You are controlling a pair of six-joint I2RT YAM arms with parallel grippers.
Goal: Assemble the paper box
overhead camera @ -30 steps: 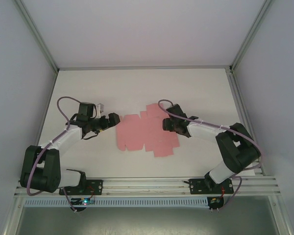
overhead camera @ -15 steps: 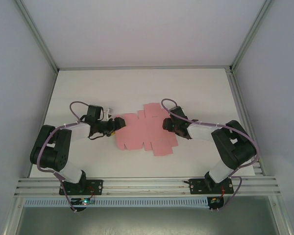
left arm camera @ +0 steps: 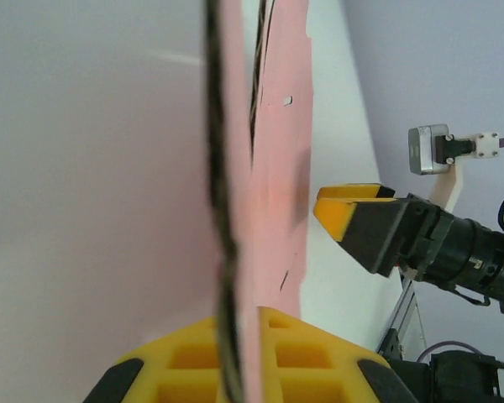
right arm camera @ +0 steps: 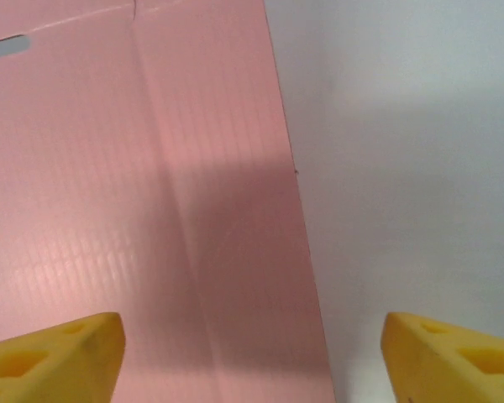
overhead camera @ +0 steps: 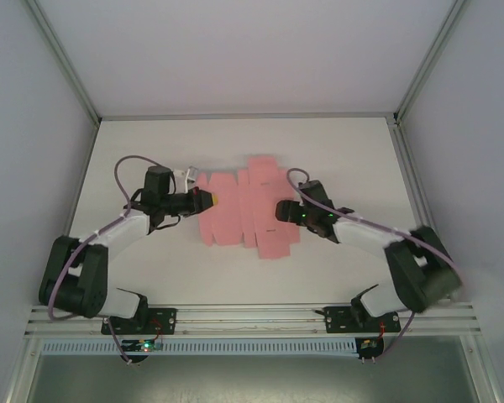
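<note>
Pink sheet (overhead camera: 245, 211) is held up mid-frame over the table in the top view, long axis left-right. Left gripper (overhead camera: 210, 200) is pinched on its left edge. Right gripper (overhead camera: 279, 210) is spread wide above the sheet's right part, its right edge running between the fingers (right arm camera: 55, 357).

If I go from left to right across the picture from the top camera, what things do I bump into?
left gripper → paper box, a flat pink sheet → right gripper
</note>
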